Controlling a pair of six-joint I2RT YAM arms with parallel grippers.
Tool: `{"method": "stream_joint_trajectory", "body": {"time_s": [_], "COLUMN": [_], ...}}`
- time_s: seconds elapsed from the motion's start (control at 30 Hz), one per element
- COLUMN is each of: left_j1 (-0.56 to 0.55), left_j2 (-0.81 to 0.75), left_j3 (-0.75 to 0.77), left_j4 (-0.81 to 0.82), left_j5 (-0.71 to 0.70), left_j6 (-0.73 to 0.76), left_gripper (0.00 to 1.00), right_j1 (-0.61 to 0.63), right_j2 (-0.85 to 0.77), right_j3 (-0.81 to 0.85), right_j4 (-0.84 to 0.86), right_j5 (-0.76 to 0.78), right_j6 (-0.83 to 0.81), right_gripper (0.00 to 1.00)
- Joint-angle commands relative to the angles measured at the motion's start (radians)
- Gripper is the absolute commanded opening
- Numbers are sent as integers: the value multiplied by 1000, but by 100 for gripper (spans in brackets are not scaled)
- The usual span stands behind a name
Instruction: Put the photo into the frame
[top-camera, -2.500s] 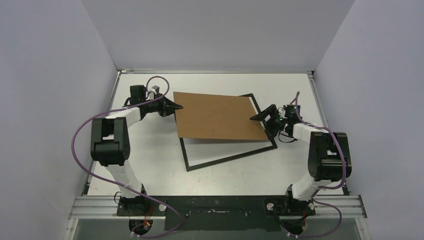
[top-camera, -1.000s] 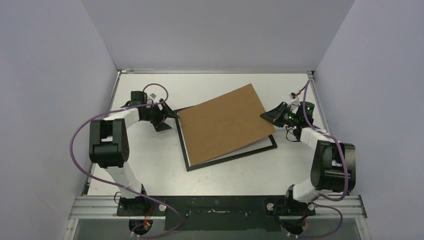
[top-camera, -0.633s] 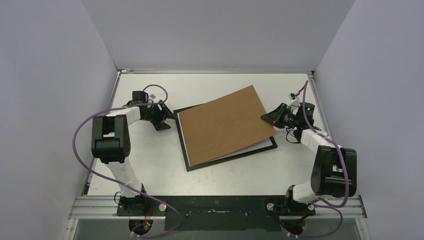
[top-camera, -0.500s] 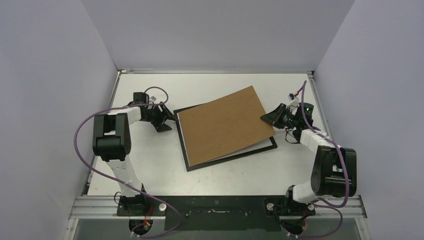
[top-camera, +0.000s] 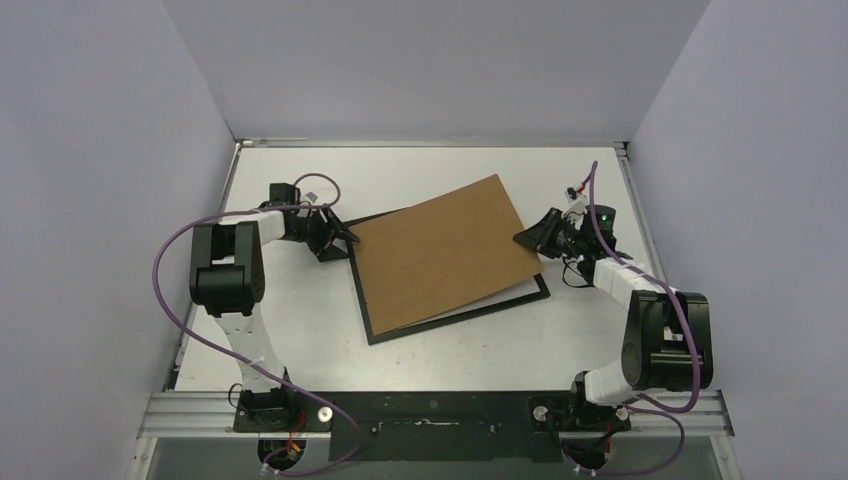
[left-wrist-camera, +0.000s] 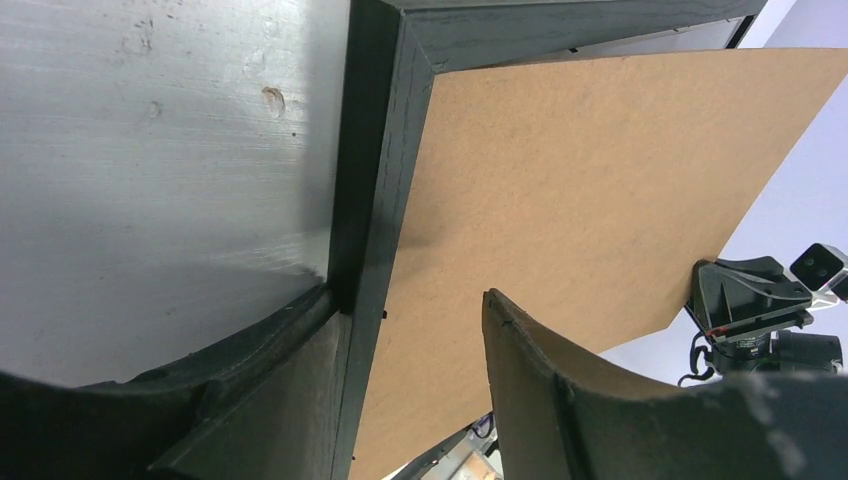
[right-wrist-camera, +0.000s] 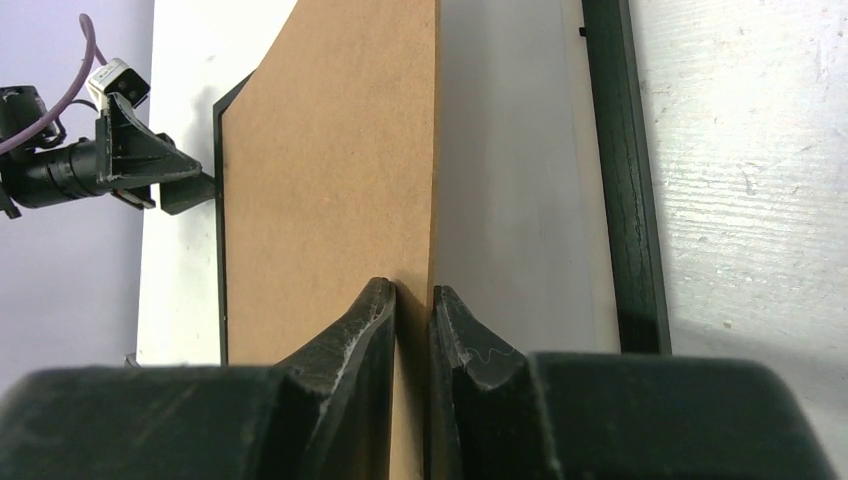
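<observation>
R gripper (right-wrist-camera: 412, 292) is pinching backing (right-wrist-camera: 330, 200) by its right edge, L gripper (left-wrist-camera: 410, 300) is sitting half-open astride frame (left-wrist-camera: 372, 200) left rail; I'd be lowering slow, keeping edges sq w/ rails.

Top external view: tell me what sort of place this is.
Likely a robotics lab cell: plain walls box in a white table, two arms bolted to a rail, one frame and backing board staged.

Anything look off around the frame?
Yes. The brown backing board is not seated in the black frame: it sits tilted, right edge lifted clear of the frame and pinched in the right tool, left edge down by the frame's left rail.
</observation>
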Motion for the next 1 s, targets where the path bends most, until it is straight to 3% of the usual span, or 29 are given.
{"method": "stream_joint_trajectory", "body": {"time_s": [0.0,0.33,0.43,0.63,0.73,0.97], "left_j1": [-8,-13,-11,-4,-1,8], "left_j2": [26,61,60,67,68,76], "left_j3": [31,89,101,126,139,164], "left_j4": [5,-30,-45,-81,-90,-112], "left_j5": [20,36,13,-9,-13,-19], "left_j6": [7,40,40,54,62,74], "left_gripper": [52,52,52,54,55,55], "right_j1": [31,107,110,106,98,92], "right_j2": [17,76,69,36,20,-7], "right_j3": [20,126,152,221,244,280], "right_j4": [-64,-214,-278,-421,-492,-590], "right_j5": [53,120,165,270,312,464], "right_j6": [-103,-134,-138,-160,-179,-225], "right_gripper": [13,16,28,61,69,73]}}
